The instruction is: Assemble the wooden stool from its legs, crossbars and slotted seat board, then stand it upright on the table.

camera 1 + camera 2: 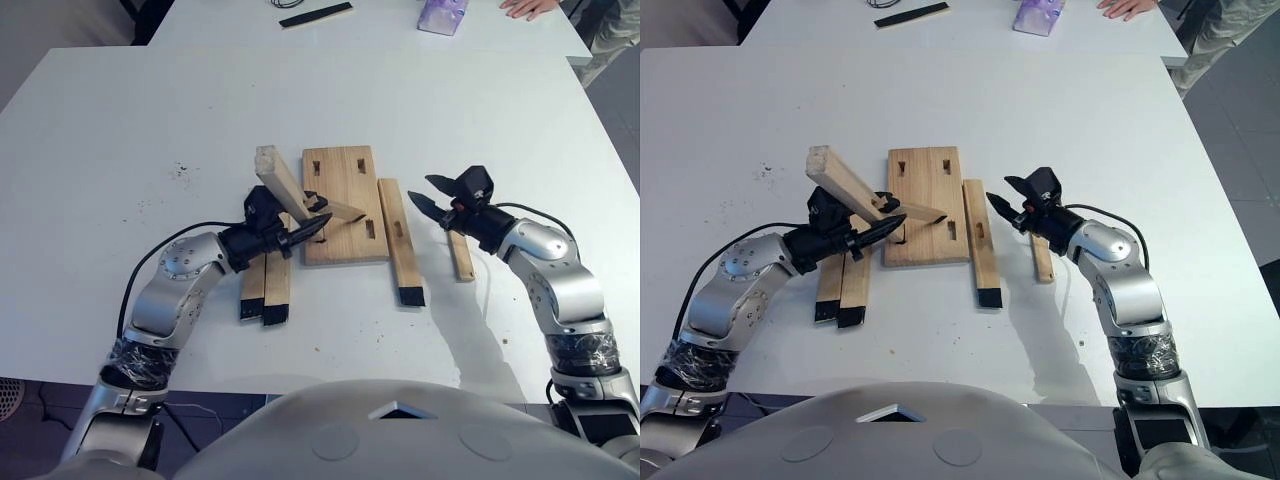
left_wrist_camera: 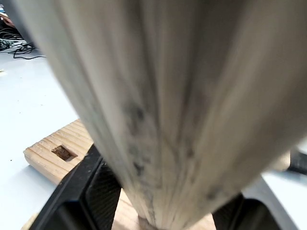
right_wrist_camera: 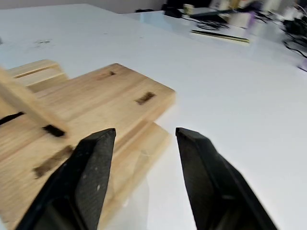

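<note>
Nearest you, two spare legs (image 1: pixel 264 285) lie side by side just off the seat board's (image 1: pixel 345 170) near-left corner. Your left gripper (image 1: pixel 305 228) is clenched on a tilted leg (image 1: pixel 282 180), whose lower end is over the board. A loose leg (image 1: pixel 400 245) lies just right of the board, with the crossbar (image 1: pixel 461 256) further right. Your right gripper (image 1: pixel 420 190) hovers right of the board, fingers spread, holding nothing.

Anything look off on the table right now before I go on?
The leg in the left hand leans steeply across the seat board, not square to its slots. Dark specks dot the table at left.
</note>
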`<act>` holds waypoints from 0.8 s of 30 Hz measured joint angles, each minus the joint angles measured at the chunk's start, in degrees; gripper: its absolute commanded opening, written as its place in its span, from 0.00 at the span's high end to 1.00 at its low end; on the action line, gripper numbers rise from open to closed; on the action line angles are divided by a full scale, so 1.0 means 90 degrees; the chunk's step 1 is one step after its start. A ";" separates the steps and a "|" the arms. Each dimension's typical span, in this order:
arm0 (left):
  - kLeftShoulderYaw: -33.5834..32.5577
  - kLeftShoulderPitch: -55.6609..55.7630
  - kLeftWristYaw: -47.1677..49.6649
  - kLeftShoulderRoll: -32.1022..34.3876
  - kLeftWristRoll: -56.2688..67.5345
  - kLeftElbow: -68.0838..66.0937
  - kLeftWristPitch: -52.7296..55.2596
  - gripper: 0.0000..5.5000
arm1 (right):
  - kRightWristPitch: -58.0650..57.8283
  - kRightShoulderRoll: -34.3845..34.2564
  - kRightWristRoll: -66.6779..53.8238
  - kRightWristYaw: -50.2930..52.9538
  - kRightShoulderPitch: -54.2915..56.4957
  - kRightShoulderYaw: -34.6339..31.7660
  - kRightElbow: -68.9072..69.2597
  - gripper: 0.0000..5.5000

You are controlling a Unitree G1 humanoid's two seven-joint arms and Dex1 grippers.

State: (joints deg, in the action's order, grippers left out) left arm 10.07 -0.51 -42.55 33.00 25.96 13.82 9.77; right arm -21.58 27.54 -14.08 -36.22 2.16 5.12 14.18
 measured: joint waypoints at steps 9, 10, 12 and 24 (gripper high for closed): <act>0.0405 0.0295 -0.0388 0.0172 -0.0988 -0.0093 0.0107 0.56 | 0.1223 0.0545 0.0744 -0.1302 0.0667 0.1022 0.0457 0.58; 0.0408 0.0330 -0.0422 0.0172 -0.1010 -0.0133 0.0122 0.56 | 0.1233 0.0581 0.0745 -0.1453 0.0791 0.1116 0.0530 0.58; 0.0414 0.0383 -0.0454 0.0175 -0.1127 -0.0267 0.0143 0.56 | 0.1281 0.0688 0.0832 -0.1820 0.1100 0.1407 0.0562 0.58; 0.0477 0.0437 -0.0579 0.0025 -0.1543 -0.0495 0.0173 0.56 | 0.0579 0.0364 0.0779 -0.3221 0.3426 0.2031 -0.0564 0.58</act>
State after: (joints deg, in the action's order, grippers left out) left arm 14.36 3.43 -47.76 33.23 12.08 9.36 11.33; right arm -16.37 30.82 -7.06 -65.21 32.99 23.40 9.11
